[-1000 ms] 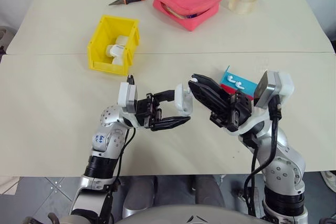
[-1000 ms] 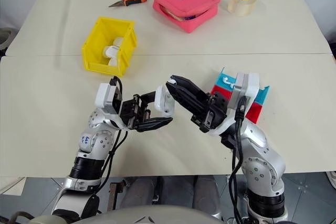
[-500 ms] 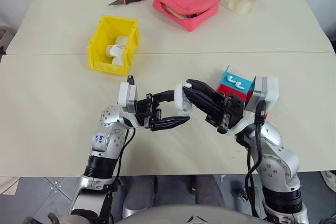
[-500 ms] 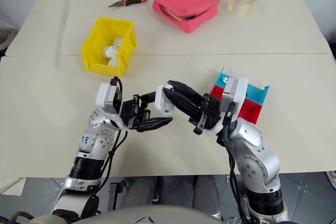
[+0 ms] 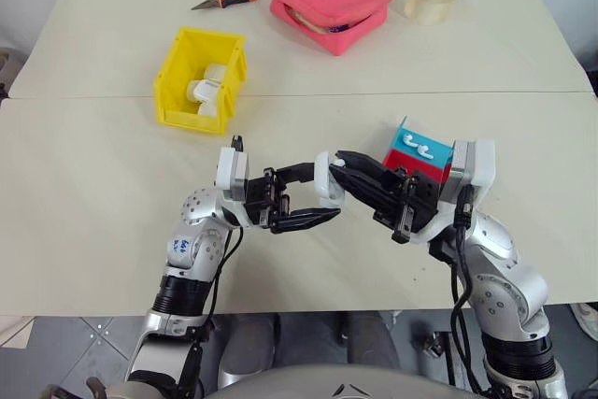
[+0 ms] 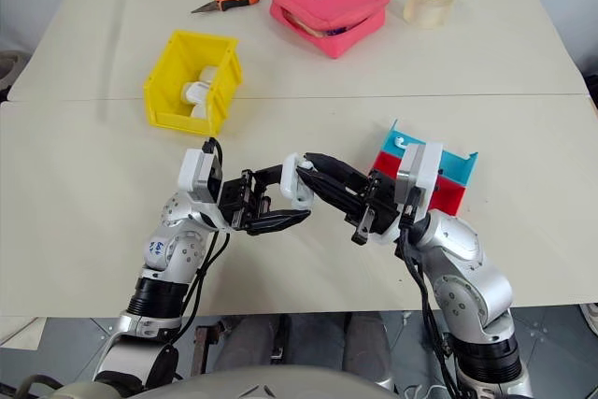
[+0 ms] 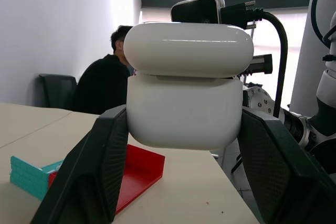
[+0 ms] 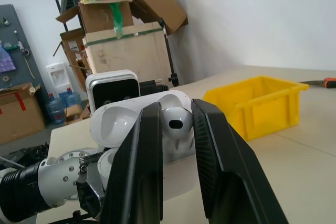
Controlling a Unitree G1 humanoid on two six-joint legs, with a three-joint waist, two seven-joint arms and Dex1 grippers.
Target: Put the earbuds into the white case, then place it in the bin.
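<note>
My left gripper [image 5: 316,201] is clenched on the white case [image 7: 185,95], holding it up above the surface [image 5: 84,203] with its lid flipped open toward my right arm. My right gripper [image 8: 171,124] is pinched on one of the earbuds [image 8: 174,122], and its tips are right at the mouth of the case. Two more earbuds lie on the blue tray [image 5: 411,143] stacked with the red tray [image 6: 447,196] just behind my right wrist. The bin [image 5: 177,72] stands well apart, beyond my left arm, already holding some white items. The seating looks to me like the risky part: the earbud is tiny and glossy, and if its stem meets the socket at an angle, it may catch on the rim or jam crooked. Letting go too early could drop it onto the surface or off the edge. Pressing down hard could twist the smooth case in my left grip, since it is held only by its sides. My right elbow also hangs close to the trays, so a careless swing could knock the other earbuds loose.
</note>
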